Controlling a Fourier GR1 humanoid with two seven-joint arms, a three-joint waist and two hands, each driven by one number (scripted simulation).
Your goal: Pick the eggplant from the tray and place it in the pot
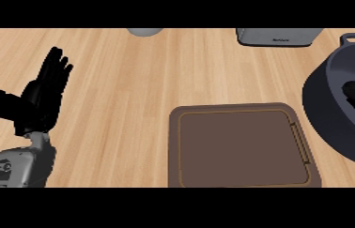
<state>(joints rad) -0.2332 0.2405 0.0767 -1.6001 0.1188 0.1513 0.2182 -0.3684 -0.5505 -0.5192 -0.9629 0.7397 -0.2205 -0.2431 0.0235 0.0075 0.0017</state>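
The brown tray point(243, 175) lies at the lower middle of the counter with nothing on it. The dark pot point(326, 105) stands at the right edge, partly cut off by the view. Inside its opening, a black shape point(348, 93) shows at the very edge. It looks like part of my right hand, and I cannot tell whether it holds anything. No eggplant is plainly visible. My left hand point(43, 98) rests open at the far left, fingers up, well away from the tray.
A grey appliance point(279, 36) sits at the back right, and a grey rounded object point(145, 31) at the back middle. Bare wooden counter point(139, 81) lies between my left hand and the tray.
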